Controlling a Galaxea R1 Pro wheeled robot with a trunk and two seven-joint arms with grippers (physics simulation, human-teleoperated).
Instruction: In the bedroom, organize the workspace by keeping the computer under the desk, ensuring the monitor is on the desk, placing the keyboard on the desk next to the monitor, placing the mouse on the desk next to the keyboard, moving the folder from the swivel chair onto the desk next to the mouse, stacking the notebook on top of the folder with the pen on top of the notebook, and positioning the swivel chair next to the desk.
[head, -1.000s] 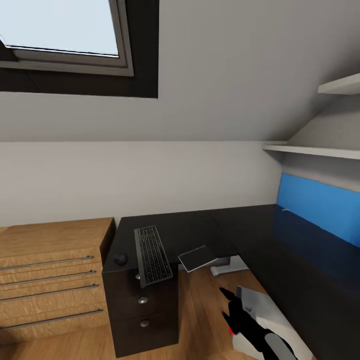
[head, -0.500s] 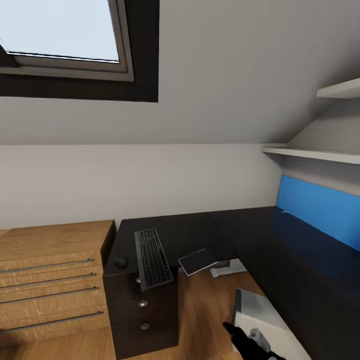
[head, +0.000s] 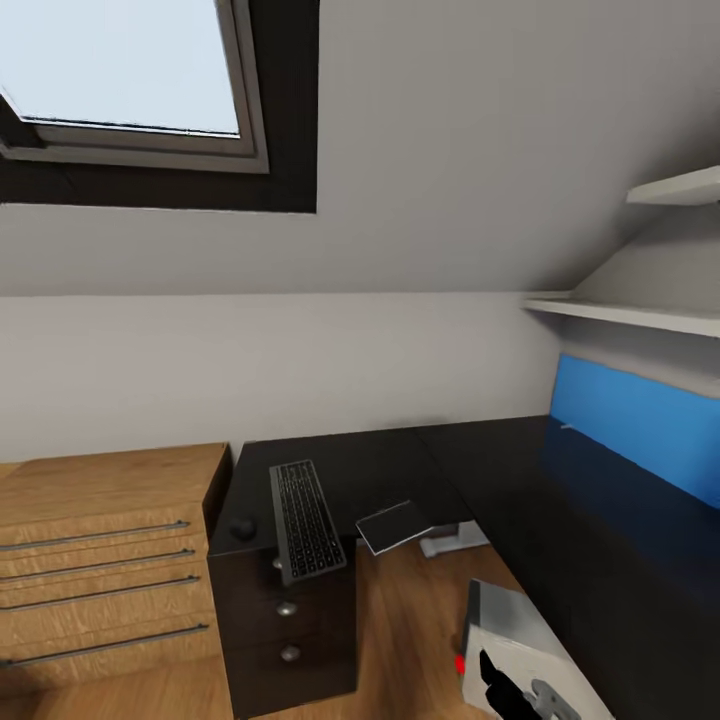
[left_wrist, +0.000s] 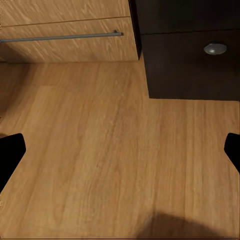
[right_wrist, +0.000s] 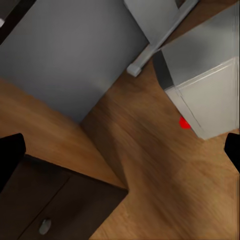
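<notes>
Right claw (head: 505, 690), spread wide and empty, hung just near of computer (head: 505, 625), right of keyboard (head: 305, 518) and mouse (head: 241, 527).

The right gripper (head: 515, 690) sits low at the bottom right of the head view, its 2 fingers spread apart; the left gripper's (left_wrist: 120, 150) fingers are wide too.

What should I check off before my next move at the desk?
1. Keyboard on the desk: ok, though its near end overhangs the edge.
2. Mouse beside the keyboard: ok.
3. Computer under the desk: ok, on the floor under the desk's right wing.
4. Monitor on the desk: not ok, none on the visible top.
5. Notebook stacked on a folder: not ok, it lies alone at the desk edge.
6. Left gripper and right gripper free: ok, both open.
</notes>
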